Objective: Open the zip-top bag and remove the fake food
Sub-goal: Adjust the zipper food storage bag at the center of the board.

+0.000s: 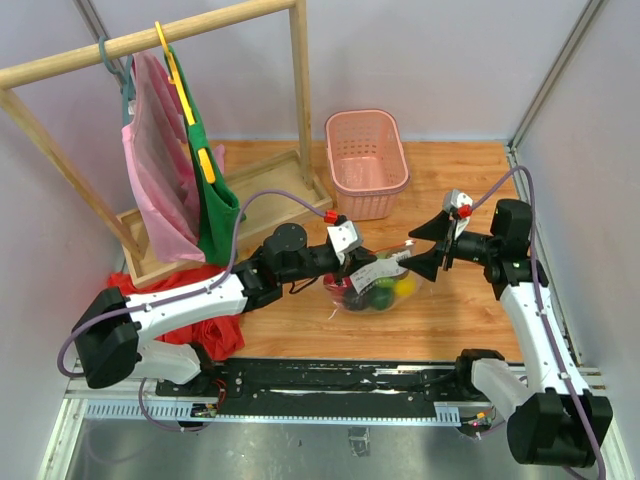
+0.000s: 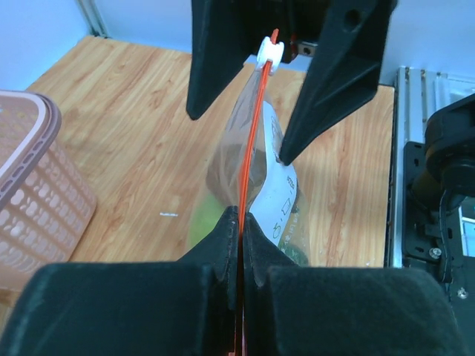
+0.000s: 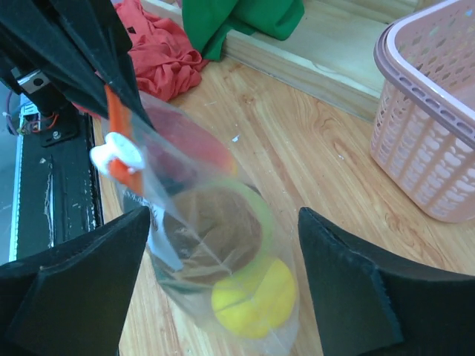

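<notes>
The clear zip-top bag (image 1: 372, 285) hangs just above the wooden table between the two arms, its orange-red zip strip (image 2: 252, 133) stretched on top. My left gripper (image 2: 242, 222) is shut on the near end of that strip. The white slider (image 2: 270, 55) sits at the far end. There my right gripper (image 3: 223, 222) stands open, one finger on each side of the bag without touching it. The fake food (image 3: 252, 297) lies inside the bag: a yellow piece, a light green one (image 3: 260, 215), and red and dark pieces behind.
A pink basket (image 1: 366, 160) stands at the back of the table. A wooden rack (image 1: 150, 40) with pink and green cloths on hangers is at the back left. A red cloth heap (image 1: 200, 325) lies beside the left arm.
</notes>
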Robot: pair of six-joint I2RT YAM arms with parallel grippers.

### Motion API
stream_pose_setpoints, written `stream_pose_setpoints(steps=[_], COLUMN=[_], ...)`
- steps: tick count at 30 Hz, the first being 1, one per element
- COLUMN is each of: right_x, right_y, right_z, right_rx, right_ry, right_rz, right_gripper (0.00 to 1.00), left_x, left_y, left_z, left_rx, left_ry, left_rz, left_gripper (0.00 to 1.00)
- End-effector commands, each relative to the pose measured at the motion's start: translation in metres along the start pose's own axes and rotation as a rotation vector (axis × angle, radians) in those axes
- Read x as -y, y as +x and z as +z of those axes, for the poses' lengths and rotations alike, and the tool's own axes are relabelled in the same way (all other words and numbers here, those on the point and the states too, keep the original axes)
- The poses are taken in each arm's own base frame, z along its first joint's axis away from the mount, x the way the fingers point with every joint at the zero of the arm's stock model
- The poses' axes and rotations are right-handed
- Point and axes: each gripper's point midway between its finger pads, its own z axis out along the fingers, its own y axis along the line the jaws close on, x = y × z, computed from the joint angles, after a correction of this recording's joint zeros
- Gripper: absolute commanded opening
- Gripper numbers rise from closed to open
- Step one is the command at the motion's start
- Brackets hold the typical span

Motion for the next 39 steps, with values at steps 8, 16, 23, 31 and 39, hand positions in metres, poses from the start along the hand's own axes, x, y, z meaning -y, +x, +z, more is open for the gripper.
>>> stream_pose_setpoints(steps=[8,16,23,31,39], right_x=[-0.015,-0.019,-0.03,-0.039,-0.039], right_y=[-0.041,-0.051,-0.06,-0.076,-0.071], right_z=[0.01,0.013,0.014,0.013,0.011], right_rx=[0.082,0.1,0.109,0.122,0.094], right_ry=[-0.096,-0.124,-0.163,-0.201,-0.173], right_rz=[0.031,0.011,-0.006,-0.042,-0.082], right_gripper=[0.67,0.61,0.52,0.18,0.01], left_x=[0.003,0.005,0.004,0.003,-0.012], left_y=[-0.046,-0.055,-0.061,-0.061,-0.062], left_z=[-0.01,-0.011,-0.011,-0.01,-0.016], left_rx=[0.181,0.222,0.255,0.265,0.251], left_ry=[0.005,0.012,0.017,0.015,-0.061], left_rz=[-0.026,-0.04,-0.072,-0.095,-0.144], left_gripper=[0.0,0.0,0.0,0.0,0.49])
